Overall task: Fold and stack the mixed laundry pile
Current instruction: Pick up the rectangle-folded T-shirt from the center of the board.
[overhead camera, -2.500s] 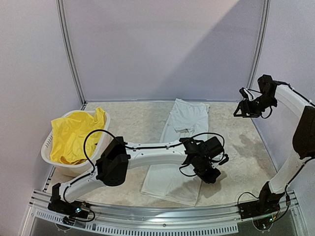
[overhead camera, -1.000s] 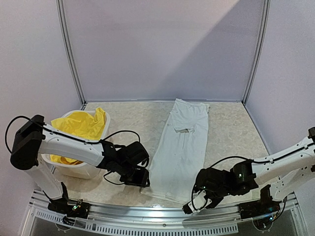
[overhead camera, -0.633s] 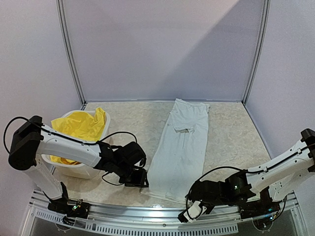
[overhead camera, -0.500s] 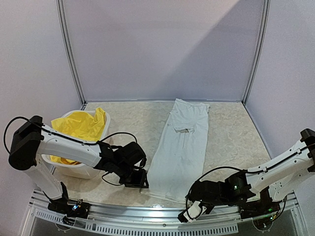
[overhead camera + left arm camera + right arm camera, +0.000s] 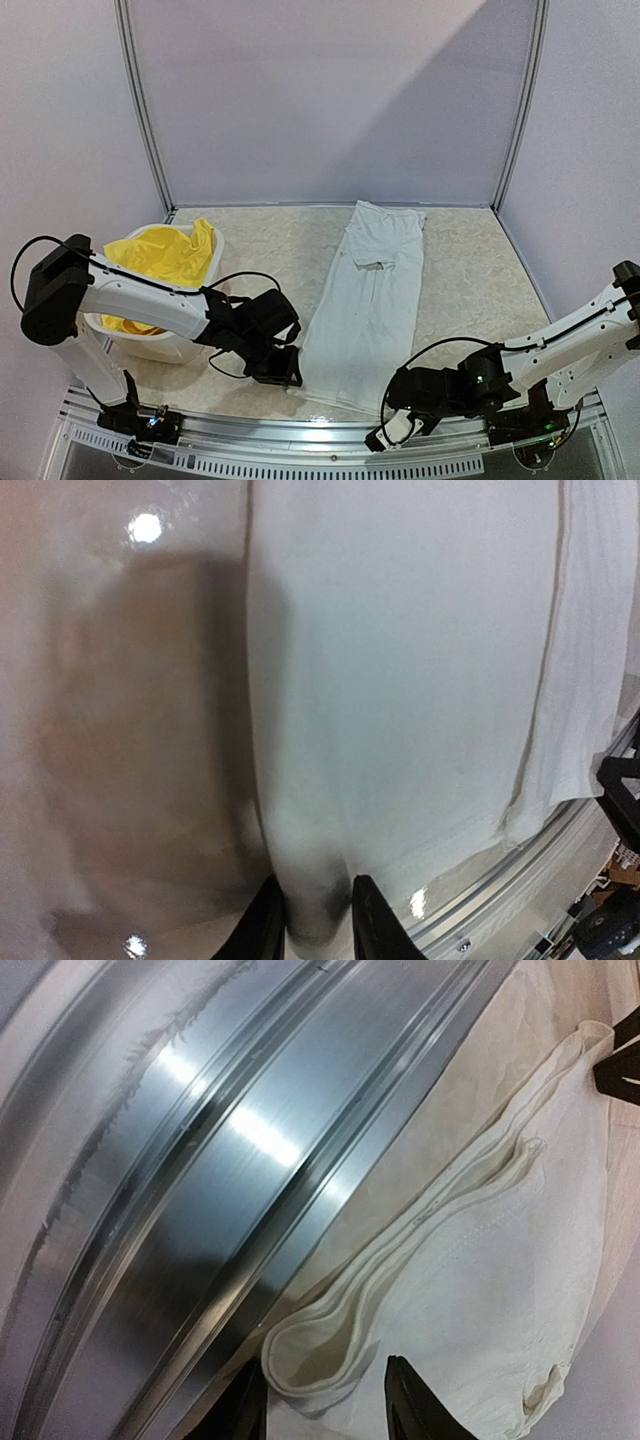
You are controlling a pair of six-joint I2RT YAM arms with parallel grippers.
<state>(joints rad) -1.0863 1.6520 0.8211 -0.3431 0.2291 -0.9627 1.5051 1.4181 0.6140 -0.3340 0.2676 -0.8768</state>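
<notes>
You're at the near hem of the white T-shirt [image 5: 365, 300], laid out lengthwise mid-table [image 5: 470, 280]. The left gripper [image 5: 318, 925] is closing on its near-left corner, and the right gripper [image 5: 325, 1400] straddles the near-right one (whether it bites, I cannot tell). Next, I judge, you need both corners held firmly and carried evenly toward the collar. Count one shirt, one yellow shorts [image 5: 160, 265] in one basket [image 5: 150, 345], and two grippers.

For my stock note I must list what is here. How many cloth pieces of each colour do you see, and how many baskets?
White garment: 1
Yellow garment: 1
White basket: 1
Total: 3
</notes>
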